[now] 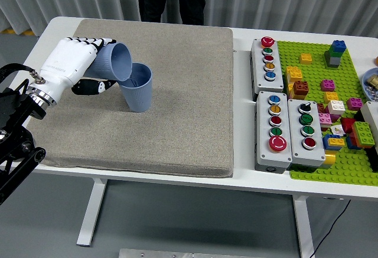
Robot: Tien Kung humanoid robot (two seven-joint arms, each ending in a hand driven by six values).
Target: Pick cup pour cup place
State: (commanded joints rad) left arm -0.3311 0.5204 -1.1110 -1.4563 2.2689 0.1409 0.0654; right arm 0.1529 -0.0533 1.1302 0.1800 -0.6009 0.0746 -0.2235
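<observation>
White left robot hand: grasping a ribbed blue plastic cup, tilted mouth-down. Its rim overhangs an upright blue plastic cup on the beige felt mat.

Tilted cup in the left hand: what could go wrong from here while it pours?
The left hand holds the tilted cup with its rim against or just over the standing cup; a little more push could tip the standing one over. The standing cup rests on a soft grey mat, so its footing may be poor. A spill would soak into the mat.
</observation>
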